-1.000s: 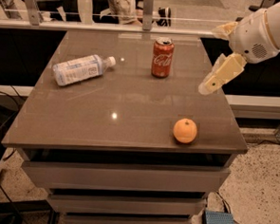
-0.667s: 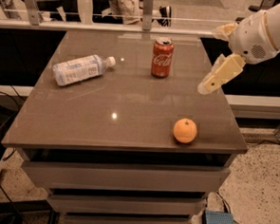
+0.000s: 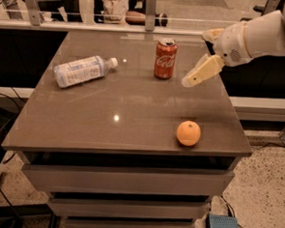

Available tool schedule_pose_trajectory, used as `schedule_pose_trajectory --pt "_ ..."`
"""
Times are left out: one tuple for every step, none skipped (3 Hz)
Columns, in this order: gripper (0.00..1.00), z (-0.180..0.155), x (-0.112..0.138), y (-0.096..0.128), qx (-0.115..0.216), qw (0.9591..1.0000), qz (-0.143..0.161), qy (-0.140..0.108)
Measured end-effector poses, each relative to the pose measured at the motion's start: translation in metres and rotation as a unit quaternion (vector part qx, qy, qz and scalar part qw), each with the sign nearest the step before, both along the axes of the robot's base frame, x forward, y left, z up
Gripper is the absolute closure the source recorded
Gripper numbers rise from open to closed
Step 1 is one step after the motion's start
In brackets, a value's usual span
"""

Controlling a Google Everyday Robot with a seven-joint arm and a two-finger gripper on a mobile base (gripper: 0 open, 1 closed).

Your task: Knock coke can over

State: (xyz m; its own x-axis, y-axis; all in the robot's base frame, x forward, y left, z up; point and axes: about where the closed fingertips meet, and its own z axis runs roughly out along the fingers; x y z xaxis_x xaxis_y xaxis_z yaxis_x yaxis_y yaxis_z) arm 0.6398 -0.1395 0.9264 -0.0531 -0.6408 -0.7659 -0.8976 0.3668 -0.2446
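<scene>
The cream-coloured two-finger gripper (image 3: 196,59) is hovering over the right rear part of the glossy grey-brown tabletop (image 3: 108,123), reaching in from the right on a rounded white arm (image 3: 263,34). Its fingers seem to be standing spread apart with nothing between them, though the farther one is only partly showing. The small red aluminium coke can (image 3: 165,59) with a silver top is standing upright just left of the gripper in the view, near the lower fingertip but apart from it. A round orange fruit (image 3: 188,133) is sitting in front of the gripper, toward the camera and well apart. A clear plastic bottle (image 3: 82,70) with a pale label is lying on its side far to the gripper's left, beyond the can.
</scene>
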Motion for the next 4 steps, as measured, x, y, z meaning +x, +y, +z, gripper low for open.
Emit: schedule_pose_trajectory --pt "0.00 -0.016 0.033 0.017 0.035 0.9994 -0.004 0.002" --pt "0.00 -0.034 0.053 0.034 0.057 0.9983 0.007 0.008" --pt "0.00 -0.046 0.060 0.049 0.085 0.9959 0.027 0.016" --pt "0.00 -0.039 0.051 0.069 0.119 0.9909 0.061 0.018"
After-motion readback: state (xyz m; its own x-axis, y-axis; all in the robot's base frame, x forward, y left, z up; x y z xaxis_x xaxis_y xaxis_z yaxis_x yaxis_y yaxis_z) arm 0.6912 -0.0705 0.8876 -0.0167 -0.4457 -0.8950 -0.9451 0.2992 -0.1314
